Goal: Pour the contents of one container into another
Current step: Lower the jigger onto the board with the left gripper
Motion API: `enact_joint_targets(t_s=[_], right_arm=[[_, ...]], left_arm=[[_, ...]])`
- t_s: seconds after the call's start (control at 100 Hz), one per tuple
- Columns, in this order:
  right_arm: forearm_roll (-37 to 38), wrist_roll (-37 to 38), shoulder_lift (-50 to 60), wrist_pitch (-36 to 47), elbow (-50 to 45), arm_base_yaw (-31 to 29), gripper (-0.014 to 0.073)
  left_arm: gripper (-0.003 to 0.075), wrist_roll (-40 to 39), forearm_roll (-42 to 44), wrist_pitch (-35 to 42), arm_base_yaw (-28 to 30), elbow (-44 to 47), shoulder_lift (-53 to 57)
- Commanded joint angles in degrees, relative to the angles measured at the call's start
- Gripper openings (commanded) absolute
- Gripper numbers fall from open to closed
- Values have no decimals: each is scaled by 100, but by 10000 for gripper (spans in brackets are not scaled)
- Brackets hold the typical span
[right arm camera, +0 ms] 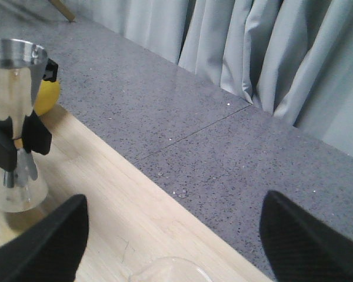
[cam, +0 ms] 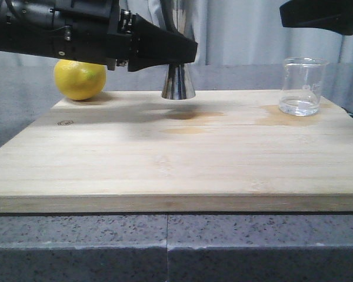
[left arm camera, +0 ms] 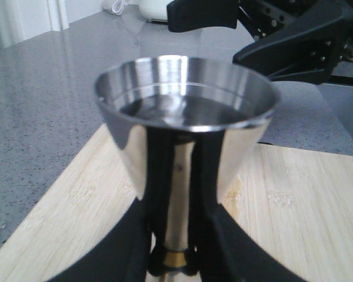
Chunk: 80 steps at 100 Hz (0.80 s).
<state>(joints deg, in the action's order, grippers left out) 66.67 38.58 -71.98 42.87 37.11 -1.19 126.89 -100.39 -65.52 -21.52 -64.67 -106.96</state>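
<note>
Left end effector (cam: 185,54) sits at the jigger's (cam: 177,82) waist, fingers either side; jigger upright just above the board (cam: 176,158), gripped betw. the fingers, at the board's far edge, approx. mid-width. Lemon (cam: 80,79) lies behind and under the left arm, on the robot's left of that end effector, at the board's far-left corner. Beaker (cam: 303,86) stands well to the right of the left end effector, near the board's far-right corner, below and just left of the right end effector (cam: 291,14), apart from it. Board rests on the table (cam: 165,247); curtain (right arm camera: 270,47) behind the table.
</note>
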Motion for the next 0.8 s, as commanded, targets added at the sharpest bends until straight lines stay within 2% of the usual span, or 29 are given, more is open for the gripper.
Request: enact_joint_targets(t_s=[0.0, 0.59, 0.79], right_arm=[[-176, -15, 170, 209, 116, -19, 544], [-176, -15, 170, 81, 116, -19, 544], [-176, -15, 170, 72, 116, -19, 544]], left_arm=[[102, 150, -351, -547, 6, -136, 256], [102, 274, -376, -430, 16, -136, 173], [102, 274, -424, -714, 16, -136, -64]])
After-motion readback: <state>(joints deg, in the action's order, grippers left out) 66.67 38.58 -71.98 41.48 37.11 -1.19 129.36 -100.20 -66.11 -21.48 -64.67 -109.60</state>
